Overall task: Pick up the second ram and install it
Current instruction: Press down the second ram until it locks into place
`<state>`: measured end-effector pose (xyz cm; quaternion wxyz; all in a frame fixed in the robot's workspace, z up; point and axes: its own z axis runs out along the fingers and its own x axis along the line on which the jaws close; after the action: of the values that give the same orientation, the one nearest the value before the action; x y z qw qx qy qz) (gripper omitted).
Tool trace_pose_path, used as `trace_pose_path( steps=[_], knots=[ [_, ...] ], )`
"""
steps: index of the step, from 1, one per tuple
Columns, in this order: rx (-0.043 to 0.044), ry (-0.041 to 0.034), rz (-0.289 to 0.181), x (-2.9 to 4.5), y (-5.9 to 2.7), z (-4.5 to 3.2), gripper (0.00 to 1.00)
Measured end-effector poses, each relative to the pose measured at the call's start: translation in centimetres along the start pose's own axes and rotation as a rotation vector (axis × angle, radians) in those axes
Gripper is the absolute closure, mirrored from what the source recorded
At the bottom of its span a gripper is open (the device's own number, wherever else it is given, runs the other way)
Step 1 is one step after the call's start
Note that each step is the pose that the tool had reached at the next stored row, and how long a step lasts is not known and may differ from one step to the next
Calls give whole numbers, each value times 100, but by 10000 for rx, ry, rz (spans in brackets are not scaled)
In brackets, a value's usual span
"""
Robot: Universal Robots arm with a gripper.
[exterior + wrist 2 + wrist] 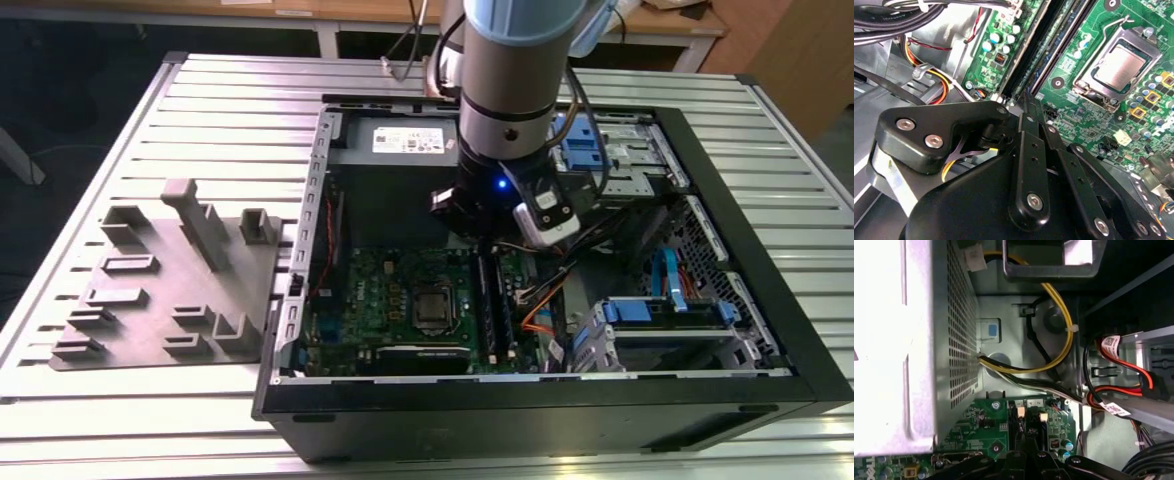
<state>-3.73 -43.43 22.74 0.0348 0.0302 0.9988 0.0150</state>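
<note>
Motherboard (1134, 105) under tool (1026, 102)

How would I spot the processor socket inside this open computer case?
Start at the large green motherboard on the floor of the open black computer case. Near its middle sits the square silver processor socket, beside the long black memory slots; a metal frame surrounds it.

The table (160, 110) is showing pale grey, ribbed in straight slats. The computer case (561, 420) is looking black, the motherboard (387, 300) inside it dark green, with black memory slots (491, 300) at about three o'clock of the silver processor socket (430, 312). Bright blue drive clips (581, 150) are standing out. The fixture tray (174, 290) is appearing matte grey. The hand (1026, 107) is showing glossy black with silver screws. Yellow, red and orange cables (1066, 347) are curving over grey metal.
</note>
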Motion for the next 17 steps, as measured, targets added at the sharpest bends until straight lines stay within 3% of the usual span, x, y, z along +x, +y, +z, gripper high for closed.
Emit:
trace_pose_path(
  steps=[17],
  knots=[
    [5,2,1,20,13,87,93]
  ],
)
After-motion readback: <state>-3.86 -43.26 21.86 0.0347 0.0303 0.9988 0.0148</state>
